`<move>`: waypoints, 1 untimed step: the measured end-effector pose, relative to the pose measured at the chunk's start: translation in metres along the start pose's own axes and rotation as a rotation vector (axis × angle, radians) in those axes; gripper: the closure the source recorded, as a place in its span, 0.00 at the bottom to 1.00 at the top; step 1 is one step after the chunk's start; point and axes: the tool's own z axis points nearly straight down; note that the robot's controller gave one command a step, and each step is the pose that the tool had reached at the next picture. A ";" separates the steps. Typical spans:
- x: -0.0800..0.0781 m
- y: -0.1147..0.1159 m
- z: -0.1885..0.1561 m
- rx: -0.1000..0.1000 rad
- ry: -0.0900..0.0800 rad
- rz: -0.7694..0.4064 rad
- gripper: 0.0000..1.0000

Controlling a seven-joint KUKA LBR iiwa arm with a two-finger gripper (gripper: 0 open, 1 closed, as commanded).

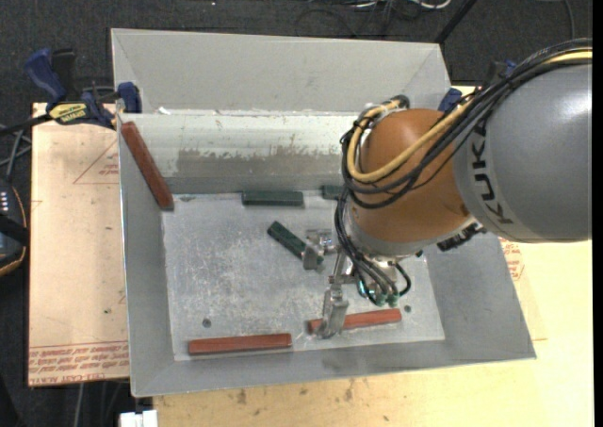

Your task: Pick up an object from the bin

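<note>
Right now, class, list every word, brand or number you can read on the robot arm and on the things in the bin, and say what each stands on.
"KUKA": on the grey arm housing, running sideways.
No text can be read on the bin, the red-brown bars or the dark green blocks.

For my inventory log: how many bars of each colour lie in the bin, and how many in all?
Red-brown bars: 3
Dark green bars: 3, one partly hidden
Total: 6
</note>
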 end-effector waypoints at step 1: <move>-0.002 -0.001 -0.003 -0.001 -0.007 0.003 0.00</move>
